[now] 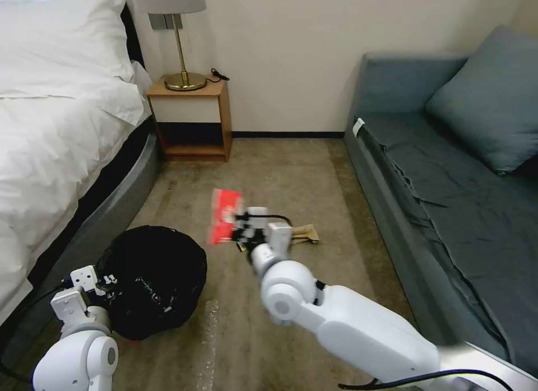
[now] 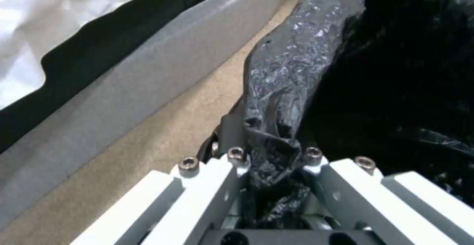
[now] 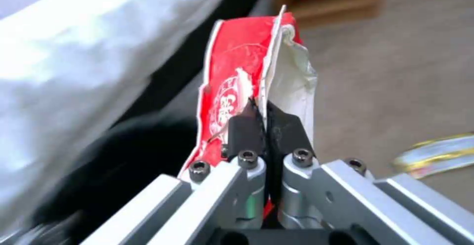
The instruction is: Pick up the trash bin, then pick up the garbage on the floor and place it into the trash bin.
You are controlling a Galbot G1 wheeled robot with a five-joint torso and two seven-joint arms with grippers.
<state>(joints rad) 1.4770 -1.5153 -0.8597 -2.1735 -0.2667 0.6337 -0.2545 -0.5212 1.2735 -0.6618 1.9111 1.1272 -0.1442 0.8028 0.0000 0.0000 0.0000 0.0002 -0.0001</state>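
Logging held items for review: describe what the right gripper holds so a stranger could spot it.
Between the bed and sofa, above the carpet, the right gripper is shut on a wrapper. It is flat and red-white, unlike the tan paper bag lying behind.

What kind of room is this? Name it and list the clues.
Most likely a hotel-style bedroom: a bed with white linen, a wooden nightstand carrying a brass lamp, and a blue-grey sofa on carpeted floor.

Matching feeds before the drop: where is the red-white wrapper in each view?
Head view: red-white wrapper mid-floor, held by the right hand.
Right wrist view: wrapper centre, pinched.
Left wrist view: not in it.
Shared landmark: the black-bagged trash bin, dark blur beside the wrapper in the right wrist view.
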